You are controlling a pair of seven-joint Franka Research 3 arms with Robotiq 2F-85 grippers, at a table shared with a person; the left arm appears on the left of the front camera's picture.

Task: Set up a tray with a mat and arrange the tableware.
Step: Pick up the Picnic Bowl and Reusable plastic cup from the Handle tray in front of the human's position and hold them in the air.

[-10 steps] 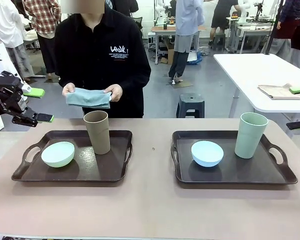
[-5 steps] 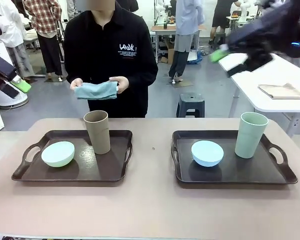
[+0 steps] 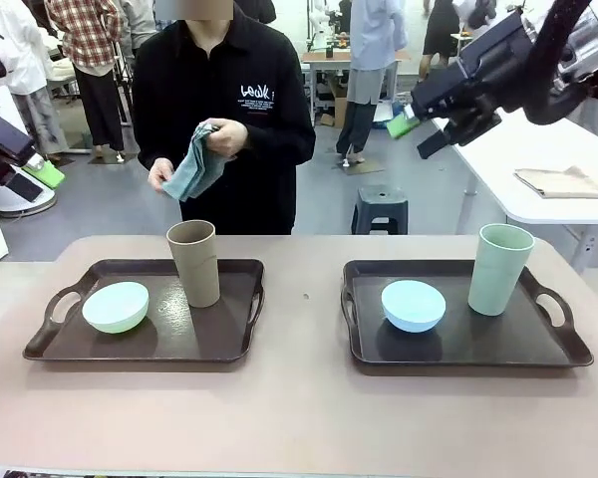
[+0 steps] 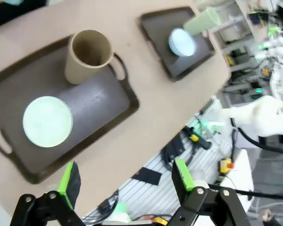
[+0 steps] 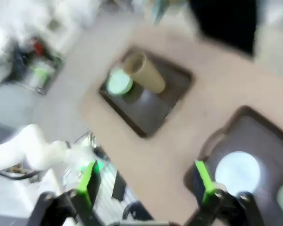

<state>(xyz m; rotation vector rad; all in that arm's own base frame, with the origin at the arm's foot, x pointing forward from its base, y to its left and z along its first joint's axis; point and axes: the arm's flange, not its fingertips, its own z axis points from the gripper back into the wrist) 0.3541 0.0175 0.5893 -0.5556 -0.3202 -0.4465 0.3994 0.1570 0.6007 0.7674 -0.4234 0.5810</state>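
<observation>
Front view, 2 trays [image 3: 40, 349] [image 3: 578, 355], 2 bowls [image 3: 116, 306] [image 3: 413, 305], 2 cups [image 3: 194, 262] [image 3: 500, 269], 1 cloth [image 3: 192, 171] in hand [image 3: 229, 137], both grippers [image 3: 32, 179] [image 3: 419, 134] wide.

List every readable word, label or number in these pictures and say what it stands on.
"look" (stylised white lettering, reading uncertain): on the chest of the person's black top.
Smaller white lines just beneath it: too small to read.
No other text can be read; both wrist views are too blurred for any.

Dark stool [image 3: 381, 209], white side table [image 3: 508, 174] beside it (tan cloth [image 3: 563, 182] atop)
</observation>
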